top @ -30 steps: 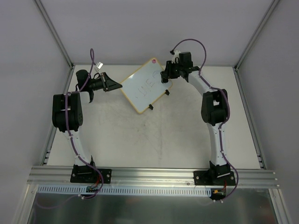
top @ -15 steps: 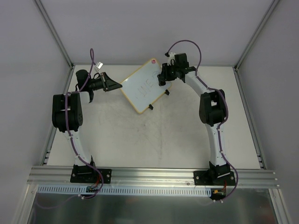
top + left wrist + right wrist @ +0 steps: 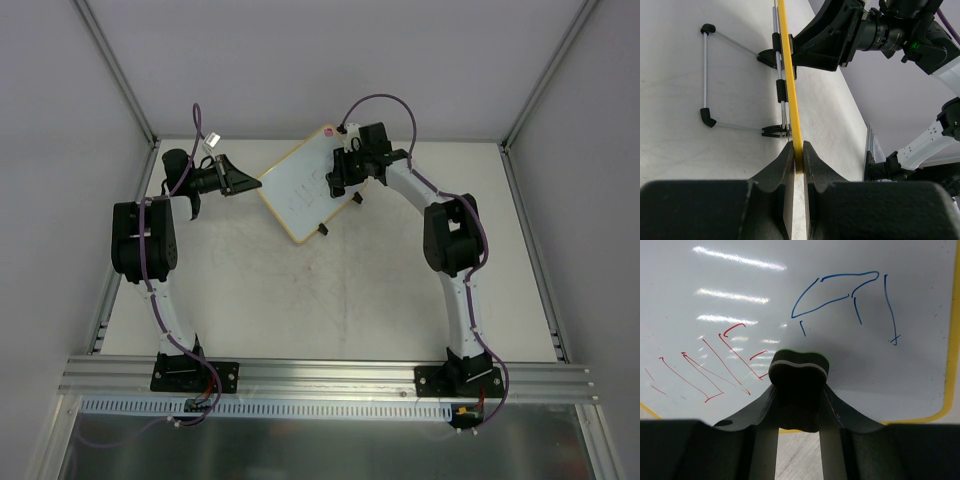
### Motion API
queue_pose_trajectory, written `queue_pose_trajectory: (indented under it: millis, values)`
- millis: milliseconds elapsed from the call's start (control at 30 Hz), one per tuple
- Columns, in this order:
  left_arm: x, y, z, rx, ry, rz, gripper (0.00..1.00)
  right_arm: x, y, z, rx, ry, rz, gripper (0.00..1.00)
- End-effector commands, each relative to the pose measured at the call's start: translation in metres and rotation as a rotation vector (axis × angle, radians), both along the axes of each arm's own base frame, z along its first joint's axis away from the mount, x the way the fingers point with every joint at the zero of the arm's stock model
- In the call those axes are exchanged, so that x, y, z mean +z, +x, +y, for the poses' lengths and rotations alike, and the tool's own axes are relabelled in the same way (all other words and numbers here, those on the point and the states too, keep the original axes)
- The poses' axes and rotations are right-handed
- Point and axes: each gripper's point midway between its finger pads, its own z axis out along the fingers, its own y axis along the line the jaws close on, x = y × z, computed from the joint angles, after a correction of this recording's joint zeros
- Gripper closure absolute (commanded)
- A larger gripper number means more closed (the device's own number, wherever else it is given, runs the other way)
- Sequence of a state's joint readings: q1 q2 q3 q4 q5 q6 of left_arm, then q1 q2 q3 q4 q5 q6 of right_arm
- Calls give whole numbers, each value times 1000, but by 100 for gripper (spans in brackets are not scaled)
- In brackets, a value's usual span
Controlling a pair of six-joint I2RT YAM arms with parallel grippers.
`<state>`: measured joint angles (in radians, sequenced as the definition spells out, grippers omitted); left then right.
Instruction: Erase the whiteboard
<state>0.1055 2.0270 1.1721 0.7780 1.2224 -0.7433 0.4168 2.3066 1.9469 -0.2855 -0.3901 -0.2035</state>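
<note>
Broadly, the white counter (image 3: 330, 290) carries both arms, which reach toward its far middle. There the whiteboard (image 3: 298, 192) sits turned at an angle, with a yellow rim and rounded corners. The left fingers (image 3: 789, 157) are clamped on that rim at the board's left edge, which the left wrist view shows edge-on. The right fingers (image 3: 767, 401) are closed on a black bow-shaped eraser block (image 3: 799, 371). The block faces the board's lower middle, though I cannot tell whether it touches. A wire stand (image 3: 705, 70) joins the board through black clips (image 3: 781, 90). Red marks (image 3: 710, 370) lie left of the block and blue marks (image 3: 850, 295) above right. A pink dot (image 3: 332, 130) marks the far corner.
</note>
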Motion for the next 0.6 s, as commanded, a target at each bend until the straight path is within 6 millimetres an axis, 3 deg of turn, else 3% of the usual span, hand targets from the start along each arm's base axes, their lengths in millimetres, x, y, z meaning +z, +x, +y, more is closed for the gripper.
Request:
queue_pose_trajectory:
  millis: [0,300,567]
  values:
    - [13,-6,-8,-54,17,-77,100,-5,-28,15,54,4,69,100]
    - [14,-7,-9,-59,17,-80,100,48,20,-15,-57,92,-11,100]
    - [15,-10,-10,-68,16,-83,100,62,58,-33,-114,117,-69,100]
